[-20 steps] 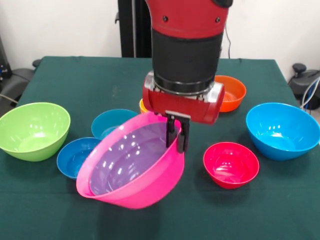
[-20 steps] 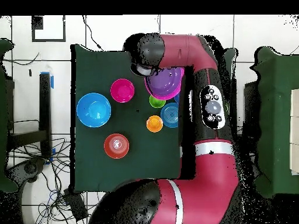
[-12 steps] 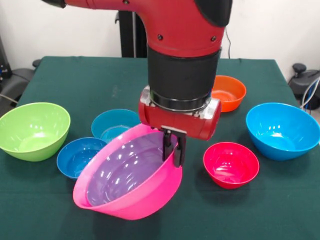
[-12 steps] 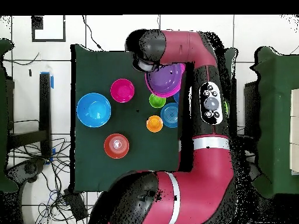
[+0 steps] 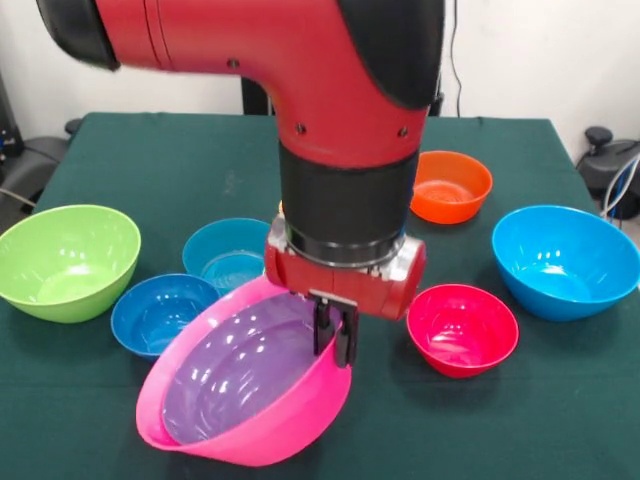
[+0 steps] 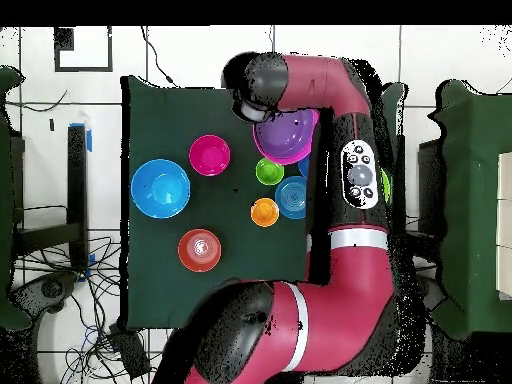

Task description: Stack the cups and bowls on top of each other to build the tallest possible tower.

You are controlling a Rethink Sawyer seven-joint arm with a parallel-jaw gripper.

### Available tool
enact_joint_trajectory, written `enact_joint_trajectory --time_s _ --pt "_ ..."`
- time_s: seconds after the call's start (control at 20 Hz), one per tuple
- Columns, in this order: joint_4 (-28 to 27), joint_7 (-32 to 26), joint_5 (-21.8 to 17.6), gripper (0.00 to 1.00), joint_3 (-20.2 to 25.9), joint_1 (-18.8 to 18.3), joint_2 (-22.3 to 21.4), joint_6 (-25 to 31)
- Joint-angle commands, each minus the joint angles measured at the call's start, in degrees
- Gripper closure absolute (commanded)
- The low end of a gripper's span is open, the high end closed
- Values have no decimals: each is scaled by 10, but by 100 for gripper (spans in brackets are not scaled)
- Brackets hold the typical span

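Observation:
My gripper (image 5: 335, 340) is shut on the right rim of the big pink bowl (image 5: 250, 432), which tilts toward the table's near edge. A purple bowl (image 5: 232, 372) is nested inside it. In the overhead view this pair (image 6: 285, 138) lies at the table's top right, under the arm's wrist. Around it stand the dark blue bowl (image 5: 160, 315), teal bowl (image 5: 225, 255), red-pink bowl (image 5: 462, 328), sky blue bowl (image 5: 565, 260), orange bowl (image 5: 452, 185) and lime green bowl (image 5: 65, 260). The overhead view shows a lime green cup (image 6: 269, 172) and an orange cup (image 6: 264, 212); in the front view the arm hides both.
The table is covered in dark green cloth (image 5: 150, 160). Its far part holds nothing but the orange bowl. The arm's thick wrist (image 5: 345, 215) hangs by the table's near edge. Chairs and cables lie beyond the table edges.
The arm has carried the pink bowl, with the purple one inside, toward the near edge in the front view and somewhat lower. The other bowls have not moved.

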Motion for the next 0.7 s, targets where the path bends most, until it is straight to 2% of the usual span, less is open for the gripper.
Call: enact_joint_trajectory --time_s 0.05,0.7 --pt "24 -145 -53 100 20 -3 50 -97" --pt "75 -70 -53 100 -14 -1 105 -201"
